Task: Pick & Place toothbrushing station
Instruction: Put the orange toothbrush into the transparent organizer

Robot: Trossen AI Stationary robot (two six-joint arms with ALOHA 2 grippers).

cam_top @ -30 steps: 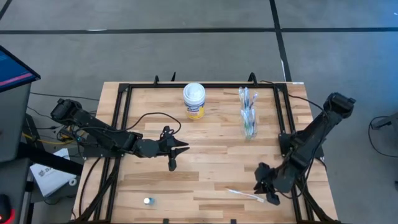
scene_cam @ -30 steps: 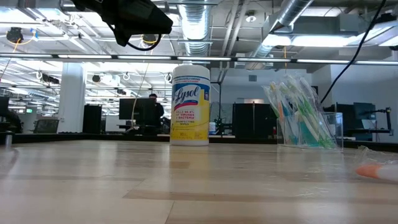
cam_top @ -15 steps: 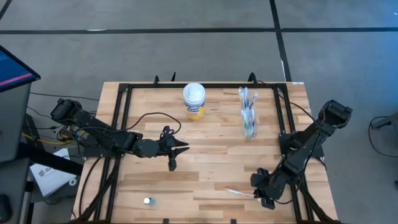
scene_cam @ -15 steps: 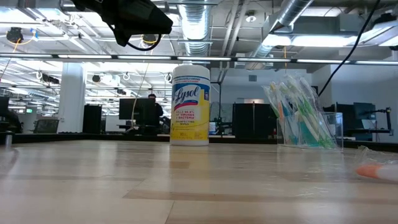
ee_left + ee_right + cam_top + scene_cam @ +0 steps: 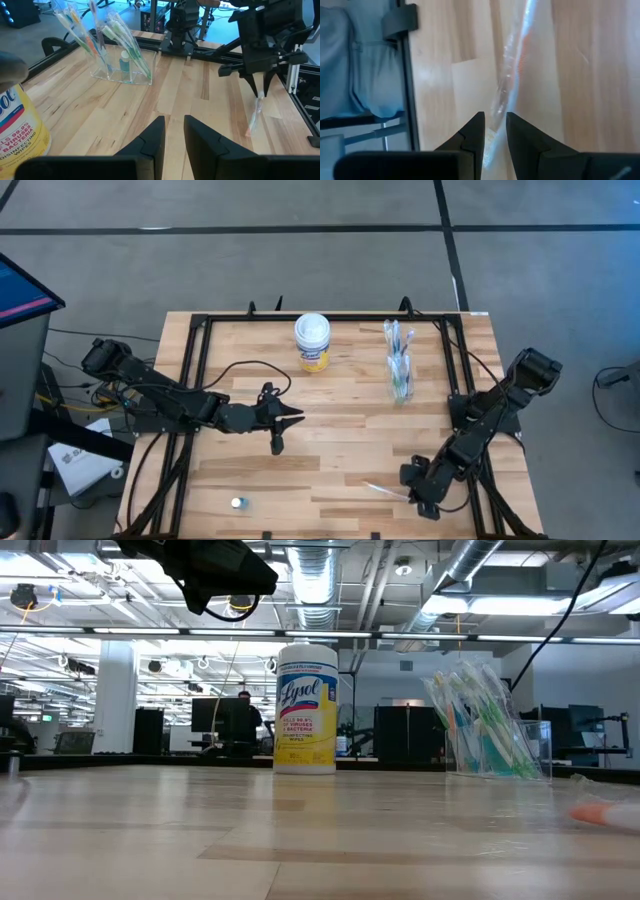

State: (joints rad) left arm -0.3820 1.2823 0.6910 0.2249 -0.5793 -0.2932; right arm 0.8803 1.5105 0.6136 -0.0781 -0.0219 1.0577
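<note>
**Q:** Where is the loose toothbrush (image 5: 392,493) lying for you?

**A:** It is lying flat near the table's (image 5: 340,430) front edge, its long axis running under your right gripper (image 5: 422,502), whose fingers are standing slightly apart, straddling one end without clamping it.

**Q:** And the rest?

**A:** Your left gripper (image 5: 277,442) is waiting mid-table, well apart, fingers narrowly parted and empty. The clear holder is holding the other brushes. The brush's wrapping is blurring its outline.

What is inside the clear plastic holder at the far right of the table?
The clear holder contains several upright toothbrushes with white, green and orange parts, leaning at angles, and a small blue tube. Their exact number cannot be counted because they overlap.
</note>
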